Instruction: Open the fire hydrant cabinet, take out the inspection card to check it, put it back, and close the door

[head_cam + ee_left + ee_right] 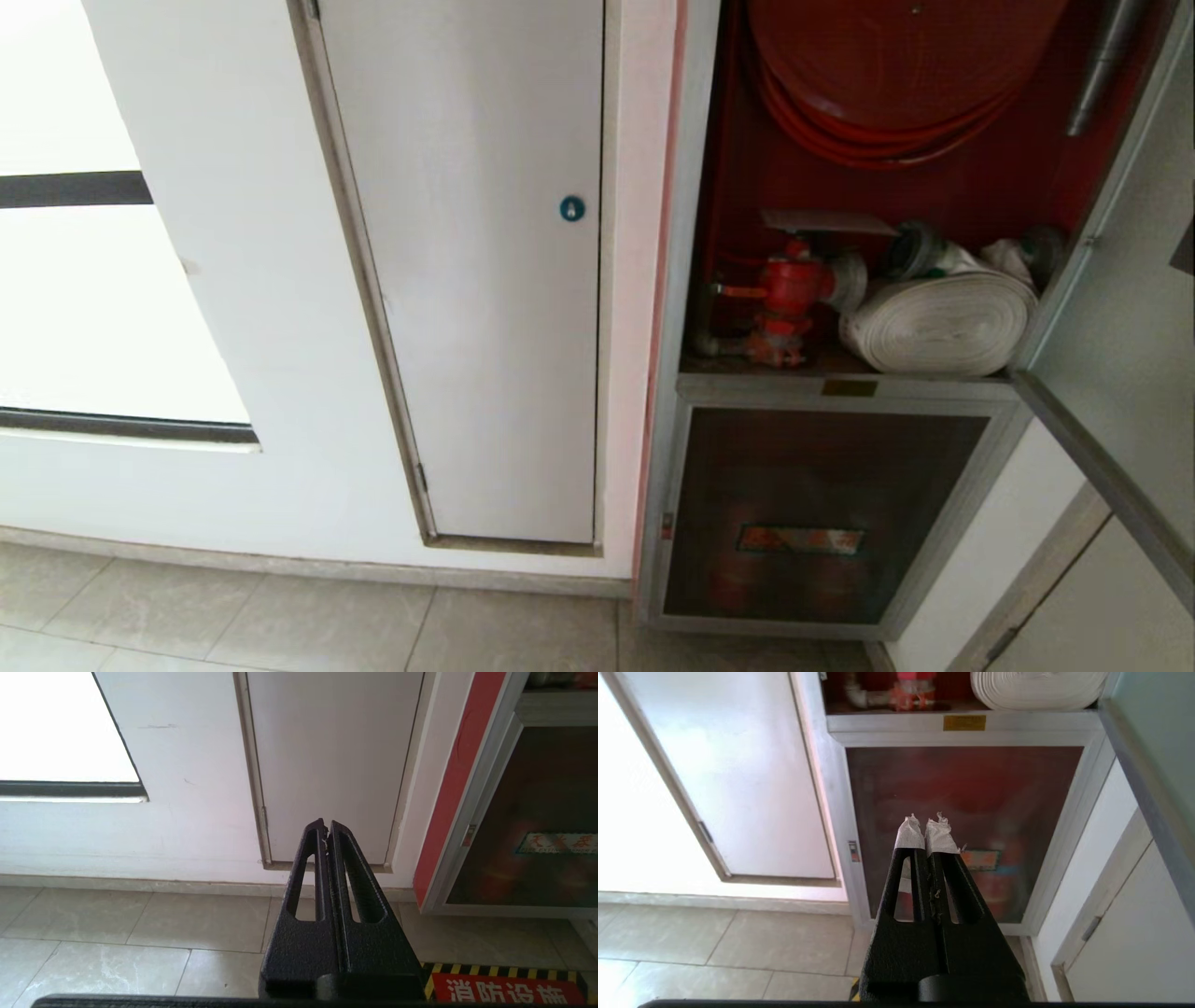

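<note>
The card (826, 222), pale and flat, lies atop the red valve (789, 291) in the open cabinet (686, 233), upper right of frame, beside a white hose (938, 322). Door (1120, 308) stands open. Left gripper (326, 828) and right gripper (927, 823) clenched, empty.

Head cam looks down; wrist cams low, share lower dark panel (962, 830).

One tall silver metal-framed fire hydrant cabinet (674, 280) with a red interior stands open. Inside it are one coiled red hose (887, 84), one red valve (789, 299), one rolled white hose (938, 322) and one thin flat pale card (822, 222). One grey-framed door (1120, 308) hangs open. There is one lower dark panel (822, 513), bearing one small orange label (801, 539). One plain white door (476, 271) carries one round blue lock (572, 208). Two black end effectors appear: left end effector (326, 828), right end effector (926, 826).
</note>
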